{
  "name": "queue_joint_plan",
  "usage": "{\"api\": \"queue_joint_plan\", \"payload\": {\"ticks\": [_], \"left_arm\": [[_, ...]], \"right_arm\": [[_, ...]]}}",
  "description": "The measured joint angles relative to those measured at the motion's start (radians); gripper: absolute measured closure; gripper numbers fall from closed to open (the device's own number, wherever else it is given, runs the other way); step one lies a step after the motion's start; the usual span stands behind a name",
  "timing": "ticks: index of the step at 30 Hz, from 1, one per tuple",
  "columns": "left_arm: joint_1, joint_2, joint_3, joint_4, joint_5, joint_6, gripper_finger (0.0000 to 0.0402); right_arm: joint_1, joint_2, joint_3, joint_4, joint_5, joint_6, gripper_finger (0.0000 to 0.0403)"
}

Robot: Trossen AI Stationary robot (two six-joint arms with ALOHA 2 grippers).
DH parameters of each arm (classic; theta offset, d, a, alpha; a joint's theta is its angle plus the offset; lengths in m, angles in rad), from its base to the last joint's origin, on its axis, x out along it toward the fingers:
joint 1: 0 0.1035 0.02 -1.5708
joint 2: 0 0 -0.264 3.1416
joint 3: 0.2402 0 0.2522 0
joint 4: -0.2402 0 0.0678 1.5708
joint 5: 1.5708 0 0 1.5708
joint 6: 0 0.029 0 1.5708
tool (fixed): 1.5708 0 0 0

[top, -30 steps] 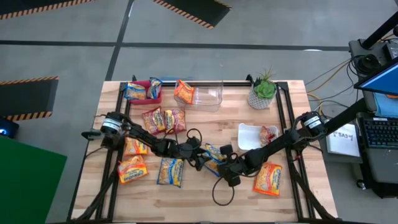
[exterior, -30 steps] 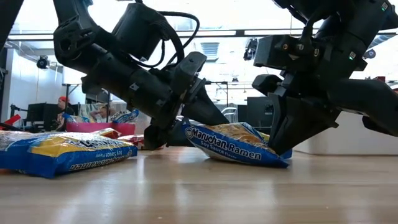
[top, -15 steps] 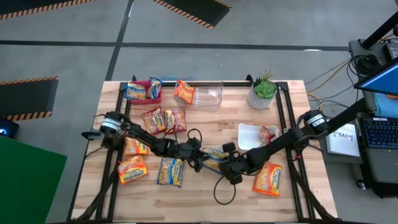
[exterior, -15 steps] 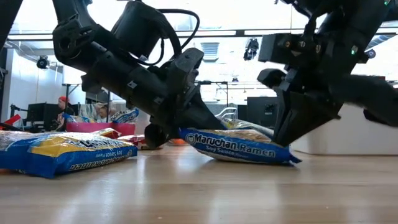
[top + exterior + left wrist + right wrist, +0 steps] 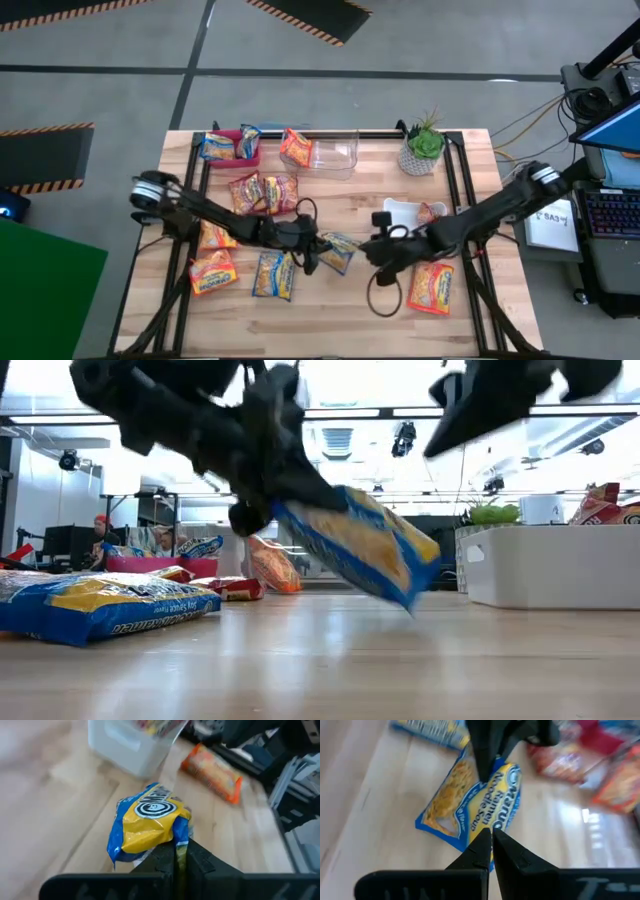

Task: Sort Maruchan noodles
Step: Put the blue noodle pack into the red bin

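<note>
We see the left gripper clamped on one end of a blue-marked Maruchan packet, holding it tilted clear of the table, near table centre. The right gripper has its fingers pressed together, empty, just beside the packet. We judge the lift step is in hand; next, carry it toward the pink bin containing blue-marked packets.

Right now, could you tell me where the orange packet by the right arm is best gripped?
The orange packet lies flat on the table, so a grip across its face would likely fail. Pinch the thin short end nearest the right gripper, coming steeply from above.
</note>
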Motion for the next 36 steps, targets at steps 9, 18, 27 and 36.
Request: {"api": "queue_joint_plan", "payload": {"ticks": [9,18,27,36], "left_arm": [[0.017,-0.325,0.000,-0.366,-0.182,0.097,0.0402],[0.174,-0.655,0.000,-0.795,-0.324,0.121,0.0402],[0.541,-0.782,0.174,-1.260,-0.406,0.213,0.0401],[0.893,-0.653,0.246,-1.341,-0.333,0.415,0.0401]], "right_arm": [[-0.013,-0.184,0.000,0.018,0.053,-0.066,0.0394],[-0.048,-0.191,-0.004,0.093,0.055,-0.161,0.0394],[-0.112,-0.186,-0.006,0.127,0.056,-0.226,0.0394],[-0.207,-0.186,-0.047,0.147,0.055,-0.227,0.0394]]}}
